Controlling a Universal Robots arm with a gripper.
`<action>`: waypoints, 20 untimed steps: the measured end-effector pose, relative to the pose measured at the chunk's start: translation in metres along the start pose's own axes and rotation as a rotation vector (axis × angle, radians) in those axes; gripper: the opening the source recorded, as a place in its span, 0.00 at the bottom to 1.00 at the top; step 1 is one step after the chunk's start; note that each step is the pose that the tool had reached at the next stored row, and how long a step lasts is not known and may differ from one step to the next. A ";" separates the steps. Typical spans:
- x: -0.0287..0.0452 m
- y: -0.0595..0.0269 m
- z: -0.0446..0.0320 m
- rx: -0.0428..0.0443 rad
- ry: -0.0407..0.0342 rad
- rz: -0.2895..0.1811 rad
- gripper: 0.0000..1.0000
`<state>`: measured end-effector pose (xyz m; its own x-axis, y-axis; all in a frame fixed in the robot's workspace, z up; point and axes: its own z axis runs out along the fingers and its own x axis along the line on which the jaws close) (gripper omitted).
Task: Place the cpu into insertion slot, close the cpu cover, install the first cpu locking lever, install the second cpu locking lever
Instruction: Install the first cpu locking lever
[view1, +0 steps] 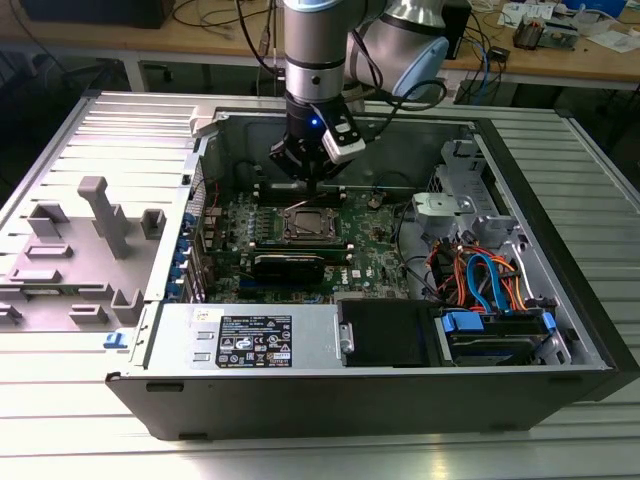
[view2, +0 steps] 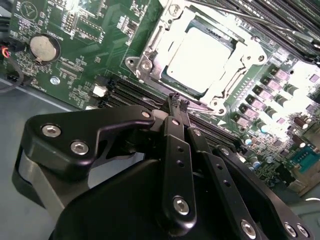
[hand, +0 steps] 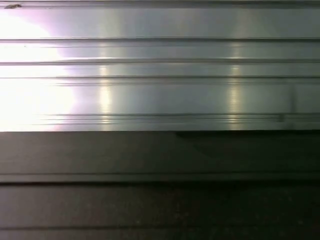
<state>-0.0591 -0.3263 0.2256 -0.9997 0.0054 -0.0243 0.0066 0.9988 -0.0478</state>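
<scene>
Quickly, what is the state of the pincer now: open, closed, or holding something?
Pincer: closed, tips together, nothing seen between them, close beside the cpu cover.

**My counter and its load**

My counter (view1: 60, 440) is a ribbed, silver-grey metal surface. A black computer case (view1: 380, 395) lies on its side on it, open face up, and takes up most of the middle. To the exterior view's left of the case, grey fixture blocks (view1: 105, 215) stand upright on the ribbed metal. A small blue piece (view1: 115, 340) lies just beside the case's near corner.
</scene>
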 end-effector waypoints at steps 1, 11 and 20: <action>-0.0012 0.0001 0.0004 0.0014 0.0001 0.000 0.11; -0.0094 0.0016 0.0081 0.0153 -0.0003 0.000 0.11; -0.0097 0.0028 0.0142 0.0159 -0.0007 -0.002 0.11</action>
<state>-0.0490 -0.3242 0.2115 -0.9997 0.0030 -0.0249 0.0046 0.9980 -0.0638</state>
